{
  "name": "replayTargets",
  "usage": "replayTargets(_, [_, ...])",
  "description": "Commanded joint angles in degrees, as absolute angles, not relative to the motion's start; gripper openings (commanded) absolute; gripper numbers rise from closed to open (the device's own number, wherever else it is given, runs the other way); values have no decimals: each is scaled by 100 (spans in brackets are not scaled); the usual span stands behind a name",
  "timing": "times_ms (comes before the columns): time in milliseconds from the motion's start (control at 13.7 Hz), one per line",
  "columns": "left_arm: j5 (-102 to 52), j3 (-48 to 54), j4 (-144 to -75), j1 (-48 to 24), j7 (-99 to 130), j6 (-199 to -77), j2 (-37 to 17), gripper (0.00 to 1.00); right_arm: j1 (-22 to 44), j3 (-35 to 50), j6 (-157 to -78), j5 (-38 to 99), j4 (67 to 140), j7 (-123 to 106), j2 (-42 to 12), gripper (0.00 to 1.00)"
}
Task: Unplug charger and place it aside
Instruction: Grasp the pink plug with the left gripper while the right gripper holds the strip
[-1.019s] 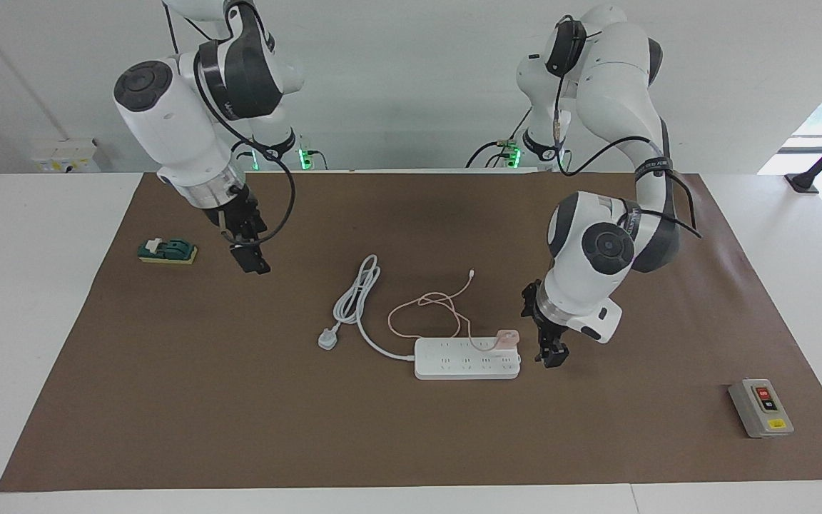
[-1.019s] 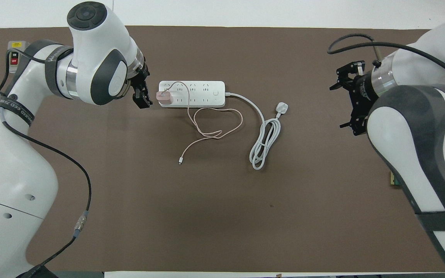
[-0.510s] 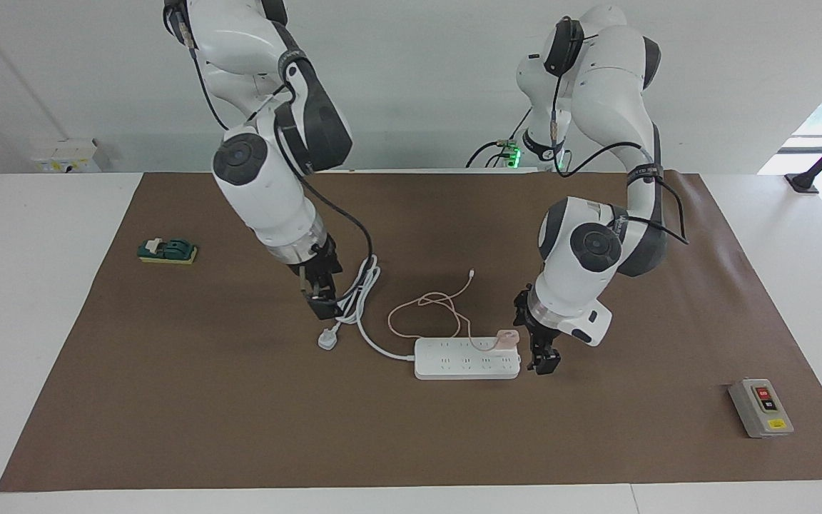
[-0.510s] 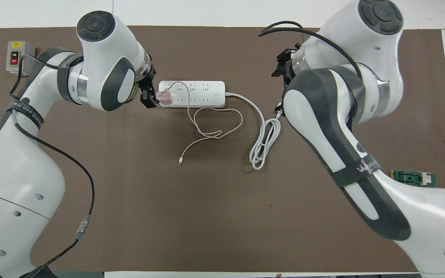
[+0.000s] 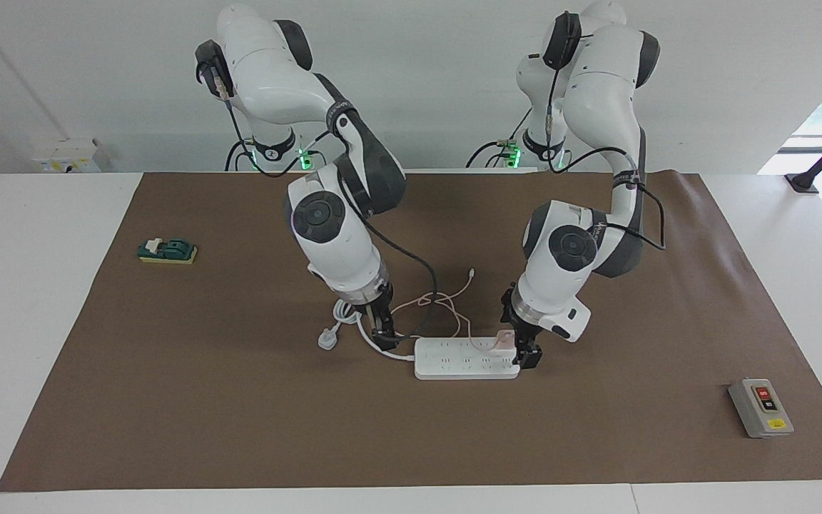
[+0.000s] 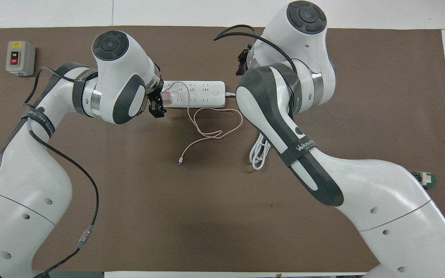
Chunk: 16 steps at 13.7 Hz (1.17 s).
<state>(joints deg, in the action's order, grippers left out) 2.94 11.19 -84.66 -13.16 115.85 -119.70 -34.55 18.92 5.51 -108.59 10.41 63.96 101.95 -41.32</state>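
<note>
The charger (image 5: pixel 504 339) is sitting plugged into the strip (image 5: pixel 467 358) at lower centre of the facing view, on the strip's end toward the left arm's end of the worktop (image 5: pixel 204 400), with its cable (image 5: pixel 429 307) looping up the frame toward the robots. The left gripper (image 5: pixel 523 351) is hanging low right at that end, with the dark jaws standing either side of the pink cube; whether they are already clenching it or merely bracketing it, I cannot tell. The right gripper (image 5: pixel 384 331) is reaching down at the strip's other end, over the spot where the white cord (image 5: pixel 375 343) is leaving the strip; its jaws are hard to read too.

Judging from this, the unplugging step is only beginning. The main risk is the strip lifting or sliding along with the charger if the right gripper is not pinning it firmly, since the strip looks light and the prongs may be gripping tight. A pull off the prongs' axis could jam the plug. The cable is also lying close under the right gripper, so it could be snagging as the charger is being carried aside.
</note>
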Motion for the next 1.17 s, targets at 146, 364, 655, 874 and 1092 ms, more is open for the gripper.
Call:
replayTargets(146, [422, 1116, -8780, -1310, 11725, -12120, -3199, 62, 2127, 536, -10925, 1107, 6108, 10239, -4438, 96])
replayTargets(364, [422, 1134, -8806, -1310, 11725, -12155, -3199, 19, 2153, 545, -11284, 1195, 6179, 10370, -4543, 96])
replayTargets(655, [422, 1134, -8807, -1310, 11716, -12216, -3199, 0, 2329, 545, -11811, 1239, 6196, 10836, -4886, 96])
replayTargets(874, [422, 1134, -8815, -1310, 11716, -12226, -3199, 0, 2329, 545, -11988, 1336, 6161, 11073, -5036, 96])
replayTargets(1092, [431, 1134, -8815, -1318, 11716, -12225, -3199, 0, 2329, 510, -12049, 1336, 6109, 11127, -5071, 96])
